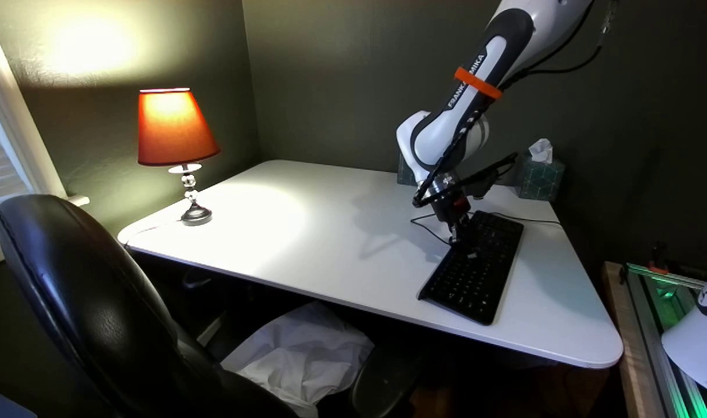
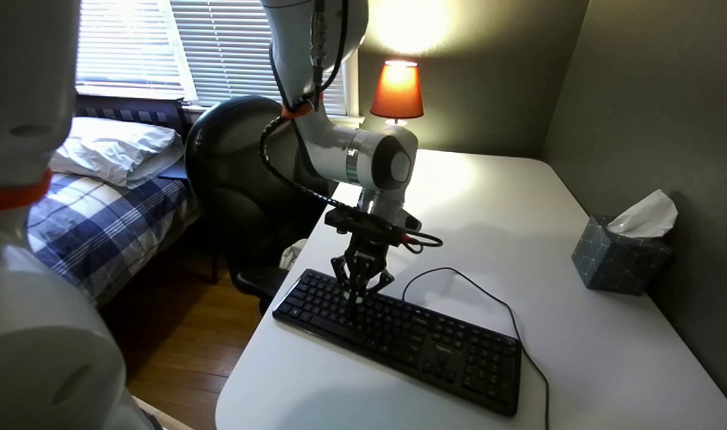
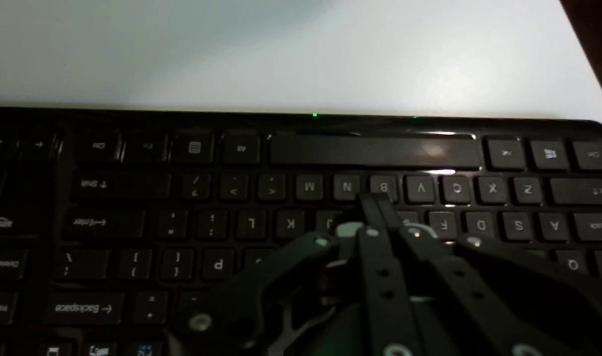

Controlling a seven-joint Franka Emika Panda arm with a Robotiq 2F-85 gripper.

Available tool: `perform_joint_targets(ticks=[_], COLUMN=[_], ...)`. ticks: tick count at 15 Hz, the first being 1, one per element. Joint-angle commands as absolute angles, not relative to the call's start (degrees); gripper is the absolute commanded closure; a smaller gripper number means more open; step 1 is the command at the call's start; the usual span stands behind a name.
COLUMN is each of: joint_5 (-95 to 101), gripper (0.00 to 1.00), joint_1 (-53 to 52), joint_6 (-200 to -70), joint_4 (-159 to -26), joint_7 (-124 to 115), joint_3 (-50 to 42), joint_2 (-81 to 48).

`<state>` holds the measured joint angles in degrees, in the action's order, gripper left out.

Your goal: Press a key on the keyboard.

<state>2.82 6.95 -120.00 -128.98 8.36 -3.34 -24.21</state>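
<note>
The black full-size keyboard [image 1: 475, 281] lies flat on the white desk and shows in both exterior views [image 2: 420, 346]. Its thin dark cable [image 2: 510, 310] trails off from its long back edge. In the wrist view the keyboard [image 3: 251, 205] appears upside down, with the space bar toward the top. My gripper [image 3: 374, 198] is shut and empty, its two fingertips together, pointing down over the letter keys. In the wrist view the tips overlap the edges of the N and B keys. The gripper also shows in both exterior views [image 1: 455, 239] [image 2: 353, 304]. I cannot tell whether the tips touch a key.
The white desk [image 1: 324, 232] has a lit lamp [image 1: 176, 130] at its far end. A patterned tissue box [image 2: 620, 257] stands by the wall, and another box [image 1: 542, 177] stands beyond the keyboard. A black chair [image 1: 86, 302] is at the desk's long edge.
</note>
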Motion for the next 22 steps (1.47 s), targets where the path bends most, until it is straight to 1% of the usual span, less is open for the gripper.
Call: perform_joint_targets(ticks=[1, 2, 3, 4, 5, 10, 13, 14, 15, 20, 21, 22], joint_5=[2.45, 2.26, 2.16, 1.93, 2.05, 1.96, 1.98, 2.0, 1.98, 2.09, 2.74, 2.74], gripper=[1.0, 1.0, 0.74, 0.73, 0.68, 0.31, 0.07, 0.02, 0.0, 0.0, 0.0, 0.0], joint_1=[6.93, 6.98, 7.04, 7.11, 7.09, 7.11, 7.04, 7.02, 7.0, 6.81, 6.68, 6.68], joint_6=[-121.31, -121.39, -121.74, -121.89, -122.09, -123.18, -124.64, -125.11, -125.41, -126.91, -124.69, -124.75], joint_4=[-131.95, -132.3, -132.82, -133.15, -133.48, -135.97, -137.69, -138.22, -138.75, -140.55, -137.87, -138.17], joint_7=[8.52, 8.54, 8.71, 8.7, 8.64, 8.56, 8.37, 8.35, 8.21, 7.16, 7.93, 7.8], joint_3=[-3.46, -3.46, -3.45, -3.48, -3.56, -3.87, -4.07, -4.13, -4.21, -4.57, -4.48, -4.52], joint_2=[-20.29, -19.58, -18.76, -18.1, -17.42, -13.73, -11.71, -11.09, -10.46, -8.39, -10.54, -10.18])
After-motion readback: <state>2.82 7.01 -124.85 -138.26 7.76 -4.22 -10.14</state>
